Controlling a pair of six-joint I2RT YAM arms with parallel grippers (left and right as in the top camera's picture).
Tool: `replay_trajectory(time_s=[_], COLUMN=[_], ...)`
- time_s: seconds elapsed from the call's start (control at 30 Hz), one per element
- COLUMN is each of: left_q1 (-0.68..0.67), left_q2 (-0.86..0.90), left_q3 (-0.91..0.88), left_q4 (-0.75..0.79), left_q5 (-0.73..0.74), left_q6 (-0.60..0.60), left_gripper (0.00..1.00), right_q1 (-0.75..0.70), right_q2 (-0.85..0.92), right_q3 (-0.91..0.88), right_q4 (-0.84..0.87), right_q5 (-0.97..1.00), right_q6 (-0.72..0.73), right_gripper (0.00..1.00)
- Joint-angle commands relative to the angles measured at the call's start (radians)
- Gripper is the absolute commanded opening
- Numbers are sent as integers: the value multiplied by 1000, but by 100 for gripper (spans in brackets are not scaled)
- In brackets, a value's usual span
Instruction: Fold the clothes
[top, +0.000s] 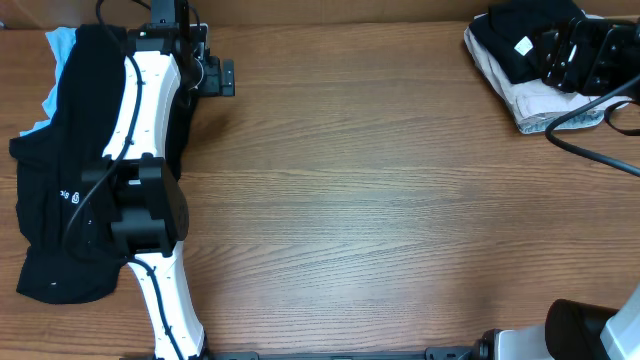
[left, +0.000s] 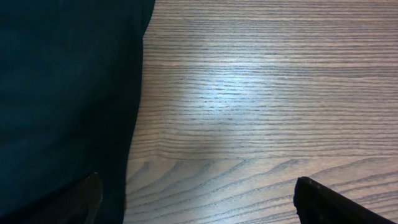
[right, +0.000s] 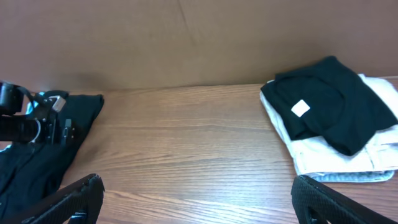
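A heap of limp black clothes (top: 60, 200) lies at the table's left edge, with tiny white marks on one piece. It also shows in the left wrist view (left: 62, 93) and the right wrist view (right: 37, 155). My left gripper (top: 210, 72) is open and empty at the heap's far right edge. In its wrist view (left: 199, 205) one finger is over the black fabric and the other over bare wood. A folded black tee (top: 510, 45) with a white tag tops a stack at the back right (right: 323, 106). My right gripper (right: 199, 199) is open and empty over bare wood.
A light blue cloth (top: 60, 45) peeks out from under the heap at the back left. Folded white garments (top: 525, 100) lie under the black tee (right: 323, 155). Black hardware with cables (top: 590, 55) overlaps the stack's right side. A brown wall (right: 186, 37) runs behind the table.
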Motion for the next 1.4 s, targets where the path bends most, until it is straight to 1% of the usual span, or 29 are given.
replay_trajectory(time_s=[0.0,0.33,0.43,0.57,0.73,0.8,0.97,1.03,1.17,1.27,1.37], left_q1=[-8,-8,-6,-10,-10,-8,-7,-7,-7,-7,-6], left_q2=[-1,-1,-1,-1,-1,-1,-1,-1,-1,-1,-1], left_q3=[-6,-6,-6,-6,-6,-6,-6,-6,-6,-6,-6], left_q4=[3,3,3,3,3,3,3,3,3,3,3], left_q5=[6,7,7,7,7,6,6,7,7,7,6], left_q6=[-21,-21,-21,-21,-21,-21,-21,-21,-21,-21,-21], left_gripper=[100,100,100,100,100,100,100,100,100,100,100], right_q1=[4,4,13,88,188,212,219,219,219,219,218], right_q2=[7,3,-24,-109,-288,-391,-624,-750,-960,-1123,-1258], right_q3=[0,0,-20,-152,-504,-710,-1184,-1437,-1826,-2075,-2242], right_q4=[-3,-147,-92,121,439,591,933,1121,1422,1602,1688], right_q5=[-18,10,-27,-21,36,37,30,30,29,31,39], right_q6=[3,4,4,3,3,3,4,4,6,55,107], right_gripper=[100,100,100,100,100,100,100,100,100,100,100])
